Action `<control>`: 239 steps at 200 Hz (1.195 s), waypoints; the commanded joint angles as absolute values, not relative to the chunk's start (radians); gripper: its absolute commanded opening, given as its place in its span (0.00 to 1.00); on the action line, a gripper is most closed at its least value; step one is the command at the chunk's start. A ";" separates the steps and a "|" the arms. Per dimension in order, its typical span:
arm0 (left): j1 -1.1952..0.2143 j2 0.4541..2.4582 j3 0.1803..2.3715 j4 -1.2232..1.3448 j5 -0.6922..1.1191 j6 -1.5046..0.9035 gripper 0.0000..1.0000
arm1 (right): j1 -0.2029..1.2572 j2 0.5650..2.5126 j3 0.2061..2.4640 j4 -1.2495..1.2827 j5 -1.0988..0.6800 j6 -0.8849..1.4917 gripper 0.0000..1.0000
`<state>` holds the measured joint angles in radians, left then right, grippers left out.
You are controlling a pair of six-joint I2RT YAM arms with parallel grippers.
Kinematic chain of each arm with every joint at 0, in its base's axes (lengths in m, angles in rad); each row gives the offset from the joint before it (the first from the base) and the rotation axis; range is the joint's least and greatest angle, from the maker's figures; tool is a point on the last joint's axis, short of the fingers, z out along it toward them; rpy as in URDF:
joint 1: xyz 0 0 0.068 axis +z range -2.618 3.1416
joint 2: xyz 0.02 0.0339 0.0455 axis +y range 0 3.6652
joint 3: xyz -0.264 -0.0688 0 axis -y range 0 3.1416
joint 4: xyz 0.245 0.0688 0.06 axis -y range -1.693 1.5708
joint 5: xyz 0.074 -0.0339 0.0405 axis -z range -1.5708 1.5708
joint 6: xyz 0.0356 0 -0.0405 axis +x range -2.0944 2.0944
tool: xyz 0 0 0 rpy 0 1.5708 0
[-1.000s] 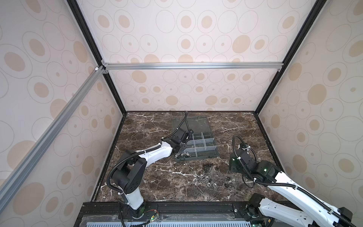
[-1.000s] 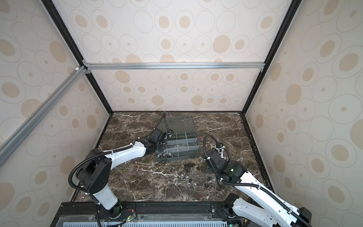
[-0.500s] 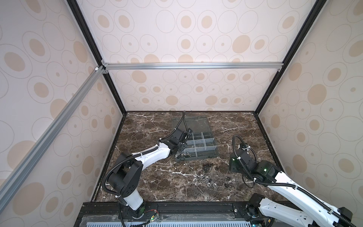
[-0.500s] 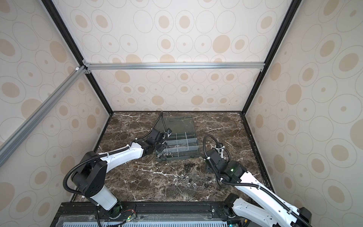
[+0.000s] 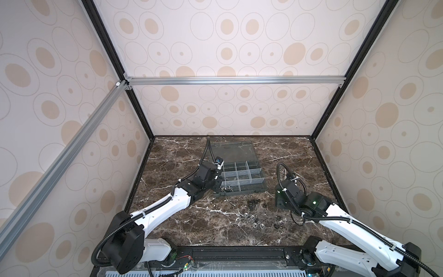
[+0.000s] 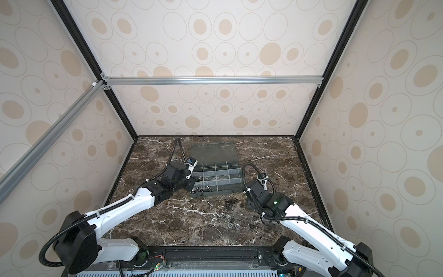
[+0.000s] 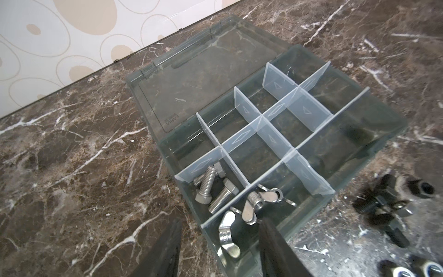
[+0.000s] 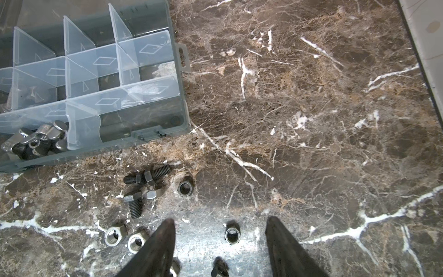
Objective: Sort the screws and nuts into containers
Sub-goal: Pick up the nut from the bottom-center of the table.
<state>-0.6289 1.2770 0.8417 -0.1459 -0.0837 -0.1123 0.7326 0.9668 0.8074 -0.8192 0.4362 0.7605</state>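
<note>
Silver screws (image 7: 208, 183) lie flat side by side, heads opposed.

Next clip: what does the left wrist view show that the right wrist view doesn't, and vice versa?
Left wrist only: a clear look at the silver screws and the open lid. Right wrist only: the front latch and a black nut on the marble between the fingers of the open right gripper. Both: the organiser box, its wing nuts, loose black screws.
</note>
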 commanded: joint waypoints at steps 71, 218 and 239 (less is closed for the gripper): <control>-0.621 1.033 0.679 -0.096 -0.053 -0.338 0.58 | 0.727 1.020 0.792 -0.750 0.381 0.753 0.64; -0.620 0.887 0.562 -0.066 -0.076 -0.450 0.63 | 0.760 1.153 0.768 -0.629 0.230 0.744 0.63; -0.620 0.867 0.547 -0.060 -0.095 -0.463 0.64 | 0.800 1.209 0.808 -0.638 0.237 0.738 0.63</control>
<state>-0.6281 0.8974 0.5610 -0.0826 -0.0624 -0.4290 0.7605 1.1580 0.7757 -0.6415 0.2455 0.7387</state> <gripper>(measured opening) 0.633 0.631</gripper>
